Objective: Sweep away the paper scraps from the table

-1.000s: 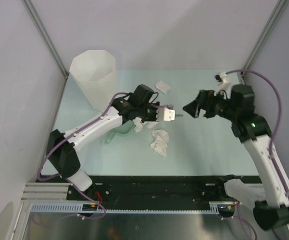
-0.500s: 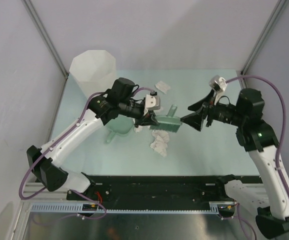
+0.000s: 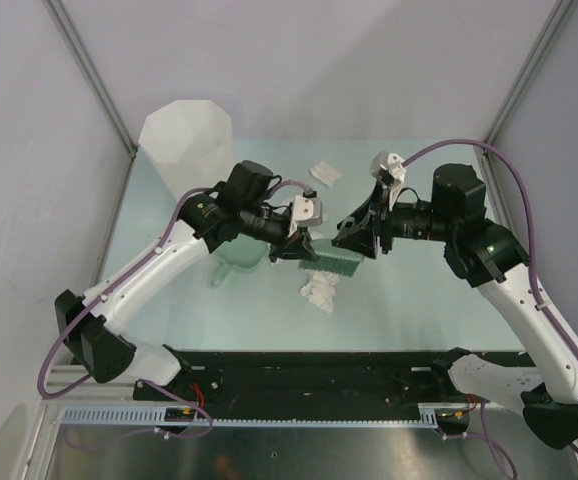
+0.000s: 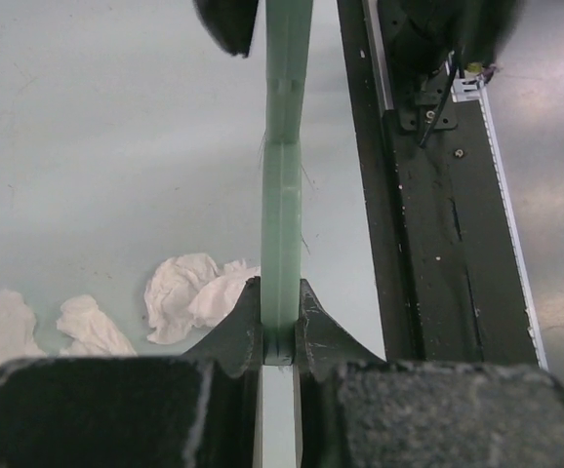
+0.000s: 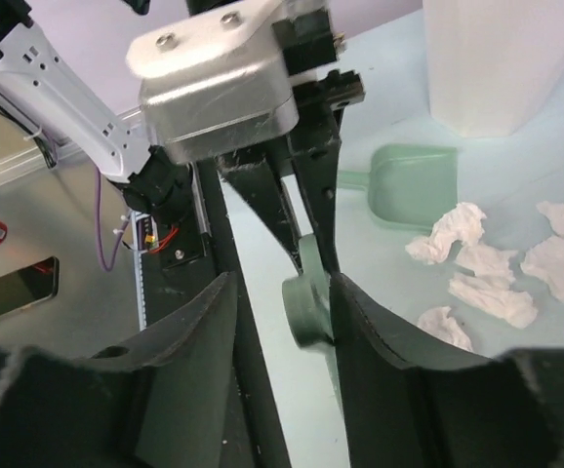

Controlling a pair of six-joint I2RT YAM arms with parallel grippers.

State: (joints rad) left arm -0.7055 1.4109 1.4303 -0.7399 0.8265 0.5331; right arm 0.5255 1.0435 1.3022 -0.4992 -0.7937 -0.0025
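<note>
My left gripper [image 3: 297,245] [image 4: 280,292] is shut on a green hand brush [image 3: 331,262] [image 4: 284,146], held above the mint table [image 3: 419,290]. My right gripper [image 3: 351,240] [image 5: 282,283] faces it from the right, jaws straddling the brush's round handle end [image 5: 306,312]. One finger touches the handle and the other stands apart from it. Crumpled white paper scraps [image 3: 319,288] [image 4: 199,292] [image 5: 492,292] lie on the table below the brush. One more scrap [image 3: 325,173] lies farther back.
A green dustpan [image 3: 237,260] [image 5: 409,185] lies on the table under the left arm. A tall white bin [image 3: 187,155] [image 5: 497,58] stands at the back left. The black front rail [image 3: 319,370] runs along the near edge. Grey walls close in the sides.
The left arm has swung round and holds the brush out to the right. The right gripper has moved left up to the brush and its jaws have narrowed round the handle.
</note>
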